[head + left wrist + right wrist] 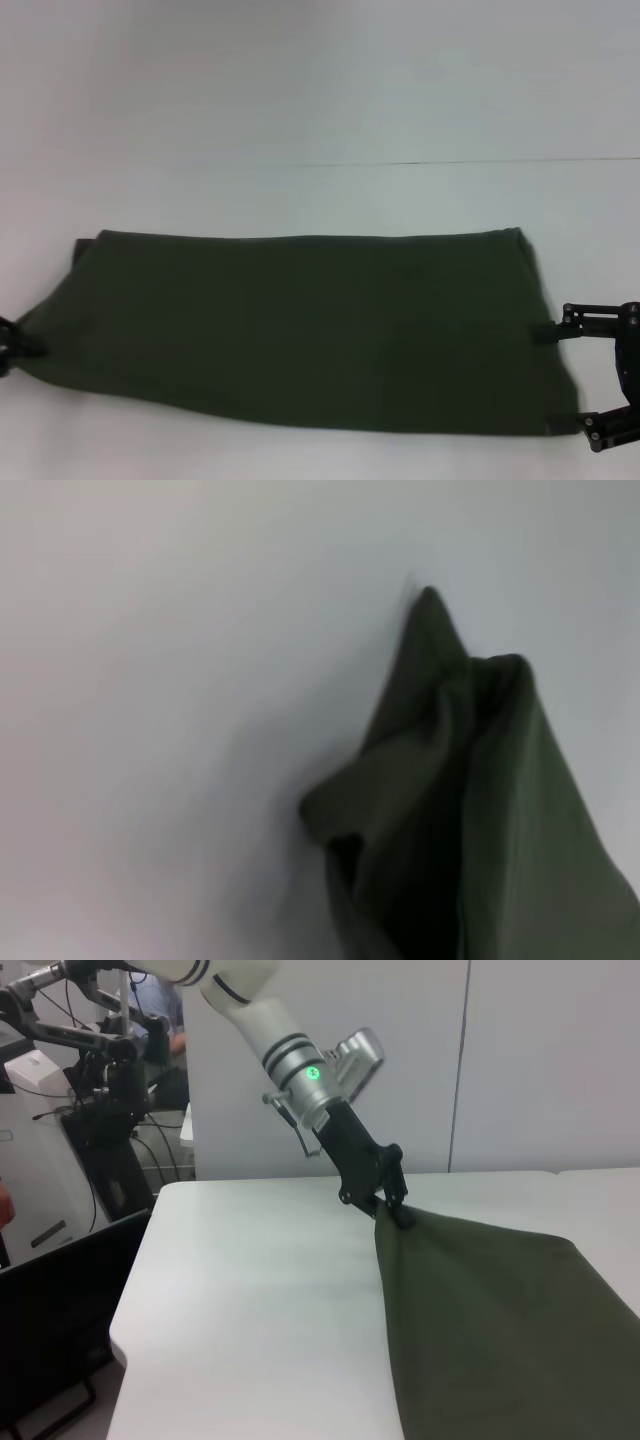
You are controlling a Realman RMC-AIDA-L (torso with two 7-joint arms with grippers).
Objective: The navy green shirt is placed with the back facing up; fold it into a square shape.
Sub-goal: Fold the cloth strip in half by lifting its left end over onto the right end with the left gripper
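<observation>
The navy green shirt (300, 335) lies on the white table as a wide, flat band, much longer than it is deep. My left gripper (8, 347) is at the shirt's left end, shut on a pinch of fabric. The right wrist view shows that left gripper (392, 1203) holding the cloth up into a small peak. In the left wrist view the shirt (480, 810) appears bunched and raised close to the camera. My right gripper (556, 380) stands open at the shirt's right edge. Its two fingertips (545, 334) are spread wide along that edge and hold nothing.
The white table (320, 100) stretches beyond the shirt, with a thin seam line (450, 162) across it. In the right wrist view the table's edge (130, 1300) drops off beside a dark stand and lab equipment (90, 1090).
</observation>
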